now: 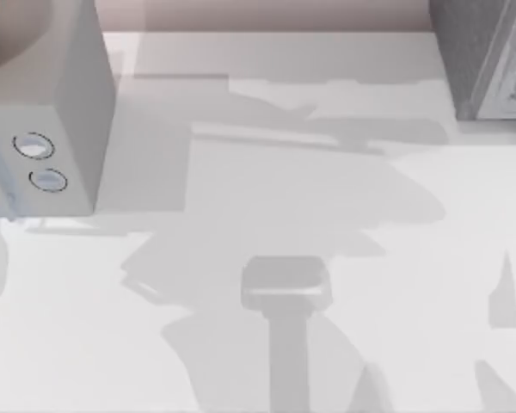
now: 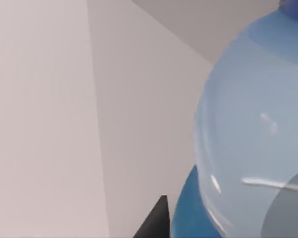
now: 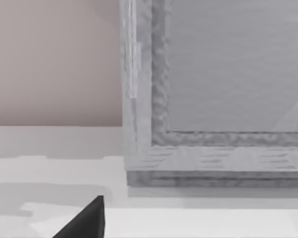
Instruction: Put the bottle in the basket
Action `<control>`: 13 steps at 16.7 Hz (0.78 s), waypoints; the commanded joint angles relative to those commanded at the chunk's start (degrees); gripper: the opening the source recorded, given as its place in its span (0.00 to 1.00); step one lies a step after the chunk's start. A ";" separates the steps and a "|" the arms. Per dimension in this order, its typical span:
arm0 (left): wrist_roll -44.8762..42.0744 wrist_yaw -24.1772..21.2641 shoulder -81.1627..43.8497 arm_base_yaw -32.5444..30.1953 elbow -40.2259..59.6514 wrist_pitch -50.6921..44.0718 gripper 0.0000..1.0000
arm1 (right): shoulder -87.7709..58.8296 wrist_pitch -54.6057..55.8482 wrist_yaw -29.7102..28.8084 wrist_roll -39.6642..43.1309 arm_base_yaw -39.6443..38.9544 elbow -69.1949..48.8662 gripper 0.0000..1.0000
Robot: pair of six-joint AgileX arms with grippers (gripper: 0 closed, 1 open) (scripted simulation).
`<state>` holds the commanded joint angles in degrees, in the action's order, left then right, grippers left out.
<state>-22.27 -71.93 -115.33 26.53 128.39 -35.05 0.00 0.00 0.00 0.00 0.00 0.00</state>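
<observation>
Left wrist view, nearest. I am looking at the bottle (image 2: 253, 139) at very close range. Its pale clear shoulder is bulging towards the lens, a saturated blue part of the body is showing beside it, and the edge of the blue cap (image 2: 295, 7) is just entering the corner. A dark part of the left gripper (image 2: 154, 225) is sitting just beside the bottle. I cannot tell whether this gripper is clenched on the bottle or released, nor where over the table (image 1: 396, 258) the bottle is standing.

Handling, as judged. I am treating the bottle as light, thin-walled plastic: smooth, glossy, likely slippery, and liable to dent under a hard squeeze. The rounded shoulder is offering poor purchase, so I am favouring a hold on the straight body below it, across the width.

Right wrist view. The right gripper (image 3: 84, 220) is hanging low over the table, facing a textured grey box (image 3: 228, 64). I cannot tell its state either.

Top view, farther. Shadows are lying across the middle of the table. A grey cabinet (image 1: 60, 112) with two round dials (image 1: 33, 146) is standing at 10 o'clock and the textured grey box at 1 o'clock. I am not identifying a basket with confidence.
</observation>
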 joint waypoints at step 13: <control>0.41 0.23 0.66 -0.27 -1.26 1.30 0.53 | 0.00 0.00 0.00 0.00 0.00 0.00 1.00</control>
<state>-21.86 -71.70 -114.67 26.25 127.13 -33.75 0.00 0.00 0.00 0.00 0.00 0.00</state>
